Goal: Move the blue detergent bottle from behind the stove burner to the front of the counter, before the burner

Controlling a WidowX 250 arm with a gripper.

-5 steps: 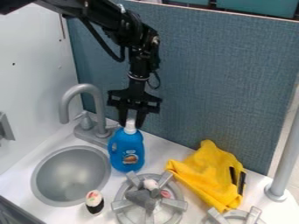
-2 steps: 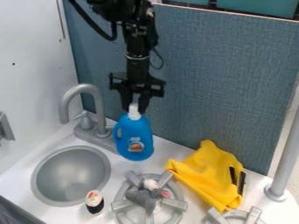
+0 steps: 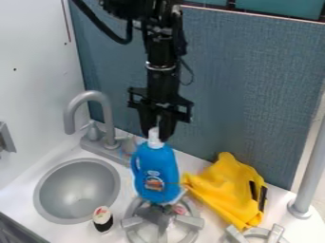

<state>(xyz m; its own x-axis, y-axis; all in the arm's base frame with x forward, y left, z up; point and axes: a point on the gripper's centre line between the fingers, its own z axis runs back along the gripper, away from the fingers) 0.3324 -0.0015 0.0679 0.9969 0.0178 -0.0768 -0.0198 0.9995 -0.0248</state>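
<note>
Pointing straight down, the black gripper (image 3: 156, 135) is shut on the white cap of a blue detergent bottle (image 3: 155, 173). The bottle hangs upright, its base over the back edge of a grey stove burner (image 3: 133, 222). Grey and pinkish objects lie on that burner, partly hidden behind the bottle. To the right, a crumpled yellow cloth (image 3: 225, 190) with black strips lies beside the bottle. A small sushi-like toy (image 3: 103, 219), white on top and black below, stands between the sink and the burner.
At the left is a round grey sink (image 3: 77, 191), with a curved faucet (image 3: 96, 96) behind it. A blue-grey partition (image 3: 247, 85) rises at the back. A grey pole (image 3: 311, 166) stands at the right, near a second burner (image 3: 257, 233).
The gripper has lifted the bottle off the counter beside the sink and carried it right and toward the camera, over the burner's back edge.
</note>
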